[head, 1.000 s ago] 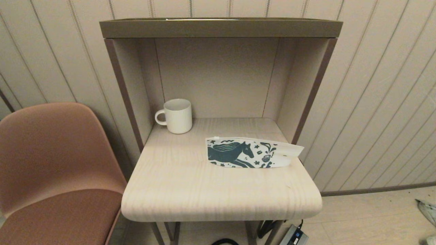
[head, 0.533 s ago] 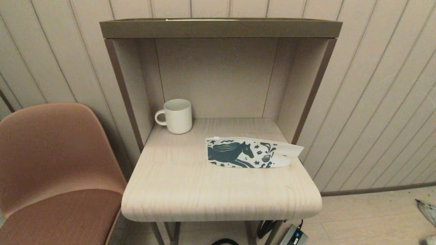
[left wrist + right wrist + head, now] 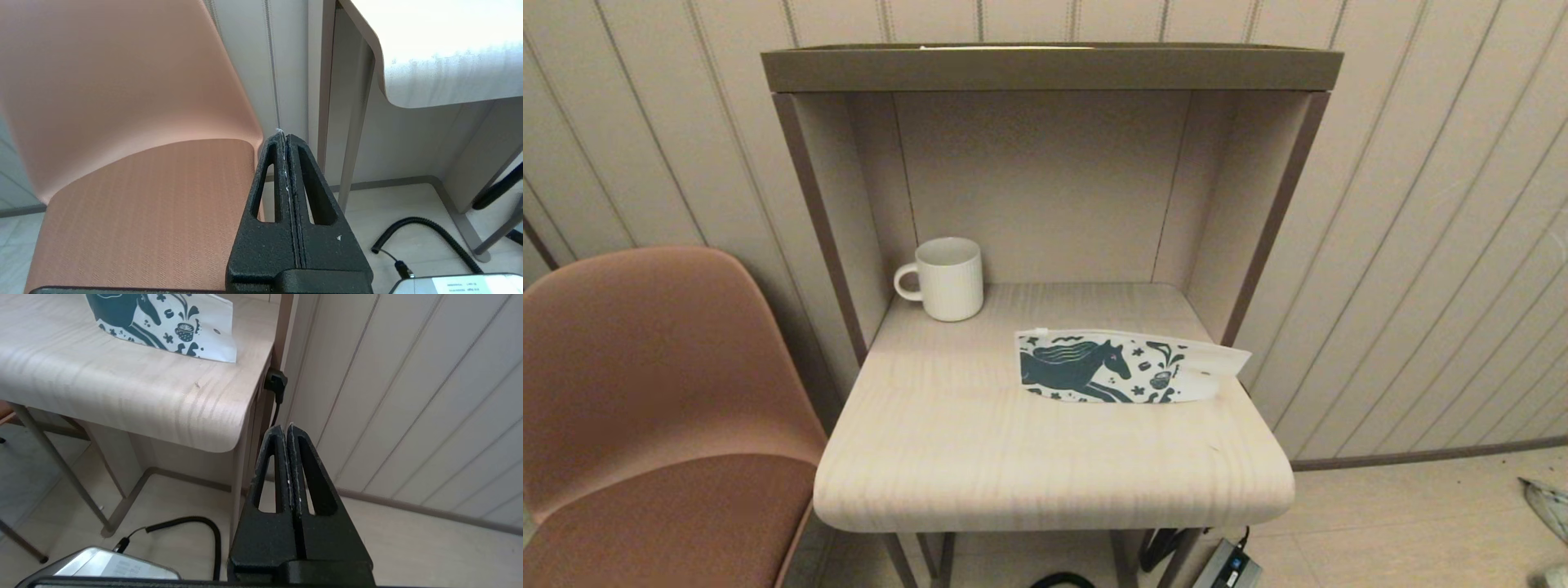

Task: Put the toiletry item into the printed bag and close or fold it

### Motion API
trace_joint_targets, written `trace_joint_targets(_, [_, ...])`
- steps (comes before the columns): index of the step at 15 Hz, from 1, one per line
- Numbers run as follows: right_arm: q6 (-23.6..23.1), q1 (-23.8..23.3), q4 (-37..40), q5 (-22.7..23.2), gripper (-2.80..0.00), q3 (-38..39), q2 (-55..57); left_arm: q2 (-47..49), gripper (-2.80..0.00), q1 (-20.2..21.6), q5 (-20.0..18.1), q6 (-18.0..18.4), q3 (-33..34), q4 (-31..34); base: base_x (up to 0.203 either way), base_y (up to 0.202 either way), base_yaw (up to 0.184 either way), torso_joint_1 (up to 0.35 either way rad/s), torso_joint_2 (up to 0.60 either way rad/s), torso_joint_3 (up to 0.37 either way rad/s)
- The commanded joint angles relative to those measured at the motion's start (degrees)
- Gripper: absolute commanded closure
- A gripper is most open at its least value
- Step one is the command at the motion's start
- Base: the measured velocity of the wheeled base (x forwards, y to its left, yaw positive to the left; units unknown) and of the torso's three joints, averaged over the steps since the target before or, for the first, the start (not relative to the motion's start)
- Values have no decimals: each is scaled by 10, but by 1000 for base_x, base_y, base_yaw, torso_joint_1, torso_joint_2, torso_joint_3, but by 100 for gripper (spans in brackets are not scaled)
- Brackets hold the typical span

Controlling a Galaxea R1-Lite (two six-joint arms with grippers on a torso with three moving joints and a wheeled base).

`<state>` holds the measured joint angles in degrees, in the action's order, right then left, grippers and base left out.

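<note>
The printed bag (image 3: 1123, 367) stands on its long edge on the right side of the small wooden desk (image 3: 980, 457), its horse print facing the front; its right end (image 3: 179, 326) also shows in the right wrist view. The toiletry item is out of view. Neither arm appears in the head view. My left gripper (image 3: 285, 136) hangs low beside the chair, below the desk's left front corner, shut with nothing in it. My right gripper (image 3: 284, 428) hangs below the desk's right front corner, near the wall, also shut and empty.
A white ribbed mug (image 3: 946, 278) stands at the back left of the desk, inside the brown hutch (image 3: 1045, 69). A pink chair (image 3: 645, 392) stands to the left. Black cables (image 3: 192, 522) and a power adapter (image 3: 1229, 565) lie on the floor under the desk.
</note>
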<state>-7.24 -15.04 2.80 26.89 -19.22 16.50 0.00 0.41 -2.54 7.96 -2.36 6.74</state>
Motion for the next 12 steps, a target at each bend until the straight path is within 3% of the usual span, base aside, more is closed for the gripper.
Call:
trace_joint_targets(1, [1, 0, -37, -1, 0, 39, 10, 1, 0, 0, 0, 0, 0, 0, 0, 0, 0, 0, 0, 0])
trace_joint_targets(6, [3, -2, -110, -57, 0, 140, -16, 1, 0, 0, 0, -1, 0, -1, 0, 0, 0, 0, 0, 0])
trace_joint_targets(9, [2, 55, -162, -63, 0, 188, -13, 1, 0, 0, 0, -2, 0, -1, 0, 0, 0, 0, 0, 0])
trace_joint_targets(12, [-9, 58, -214, -102, 0, 192, -16, 1, 0, 0, 0, -2, 0, -1, 0, 0, 0, 0, 0, 0])
